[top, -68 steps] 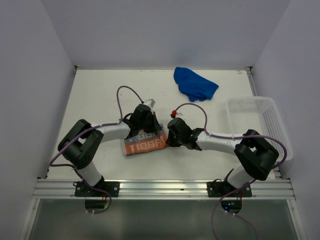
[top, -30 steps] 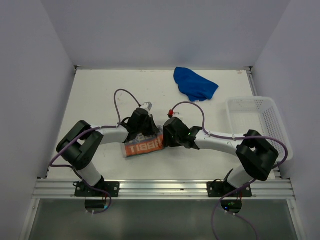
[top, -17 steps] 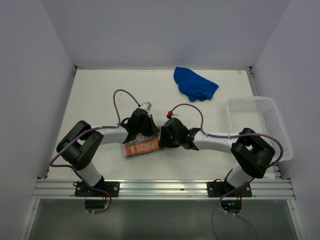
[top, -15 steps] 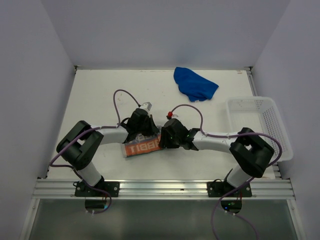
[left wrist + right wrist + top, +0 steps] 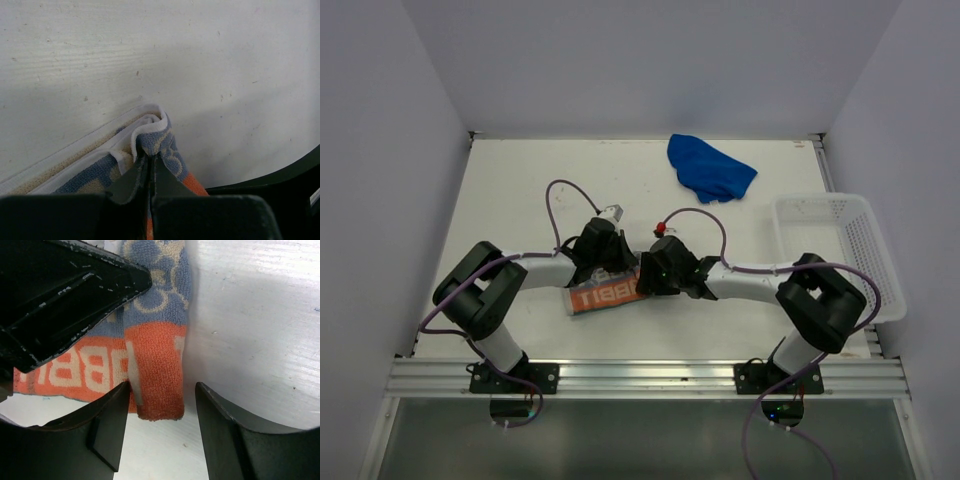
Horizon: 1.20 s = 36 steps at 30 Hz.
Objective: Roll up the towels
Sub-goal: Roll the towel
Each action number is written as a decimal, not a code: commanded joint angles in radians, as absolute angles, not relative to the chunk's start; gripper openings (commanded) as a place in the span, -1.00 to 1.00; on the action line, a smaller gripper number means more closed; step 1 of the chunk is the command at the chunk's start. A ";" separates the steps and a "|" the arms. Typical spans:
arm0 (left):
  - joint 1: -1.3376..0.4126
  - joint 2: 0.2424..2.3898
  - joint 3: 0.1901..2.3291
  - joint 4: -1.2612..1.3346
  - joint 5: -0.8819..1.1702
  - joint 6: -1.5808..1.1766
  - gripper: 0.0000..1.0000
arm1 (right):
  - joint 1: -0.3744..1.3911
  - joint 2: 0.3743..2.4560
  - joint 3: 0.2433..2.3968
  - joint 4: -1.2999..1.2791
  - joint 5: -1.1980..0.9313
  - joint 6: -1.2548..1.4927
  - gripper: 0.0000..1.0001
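The patterned towel [image 5: 605, 293], orange, grey-blue and white with block lettering, lies as a narrow folded band on the table between both arms. My left gripper [image 5: 609, 267] is shut on a raised fold of that patterned towel [image 5: 172, 156], the jaws [image 5: 149, 159] pinched together on the cloth. My right gripper [image 5: 162, 390] stands open around the orange end of the patterned towel [image 5: 157, 365], with a gap on the right side. The left gripper's black fingers [image 5: 75, 285] fill the upper left of the right wrist view. The blue towel [image 5: 708, 168] lies crumpled at the far side of the table.
A white mesh basket [image 5: 840, 205] stands at the table's right edge, beside the right arm's elbow. Purple cables arch over both wrists. White walls close in the table on the left, right and back.
The patterned towel has become narrower and shifted slightly towards the near edge. My right gripper has slid left onto its right end and its jaws have opened. The left gripper stays shut.
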<state>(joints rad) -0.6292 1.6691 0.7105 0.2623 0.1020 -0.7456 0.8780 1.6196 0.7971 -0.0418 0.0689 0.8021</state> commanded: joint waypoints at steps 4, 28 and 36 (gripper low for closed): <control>-0.618 1.649 0.689 0.262 0.075 -0.738 -1.00 | 0.868 1.523 0.804 -0.069 0.040 0.778 0.25; -0.614 1.651 0.681 0.267 0.080 -0.742 -1.00 | 0.769 1.598 0.703 0.094 -0.107 0.859 -0.04; -0.614 1.657 0.672 0.278 0.072 -0.755 -1.00 | 0.799 1.631 0.689 0.110 -0.110 0.861 -0.17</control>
